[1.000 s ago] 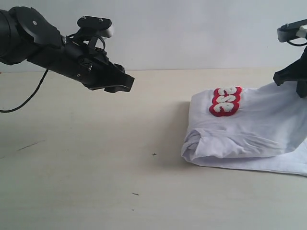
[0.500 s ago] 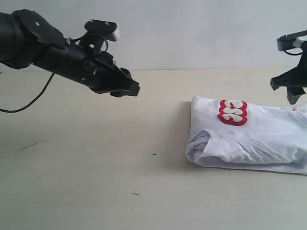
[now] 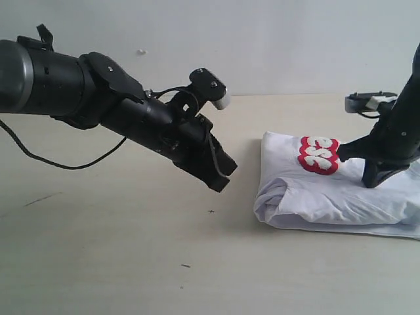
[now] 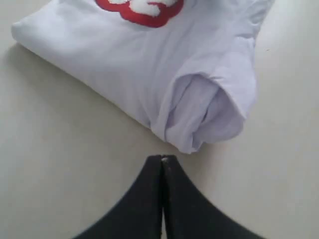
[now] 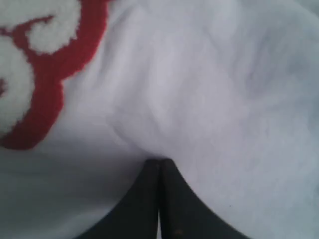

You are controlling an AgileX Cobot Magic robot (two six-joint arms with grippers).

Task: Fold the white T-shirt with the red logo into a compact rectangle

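Right tool [image 3: 369,181], jaws pressed together and gripping nothing, quickly moves its tip close over the white T-shirt [image 3: 315,197] just beside the red logo [image 3: 318,155] — the shirt lies folded in a thick bundle on the right of the surface [image 3: 131,249]. Left tool [image 3: 221,182], likewise closed and empty, hovers near the bundle's rolled edge.

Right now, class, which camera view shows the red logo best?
The exterior view: the red logo, as far as the fold leaves it exposed, shows complete and sharp atop the white T-shirt. The left wrist view cuts the logo off at the frame edge; the right wrist view shows only a blurred close-up fragment.
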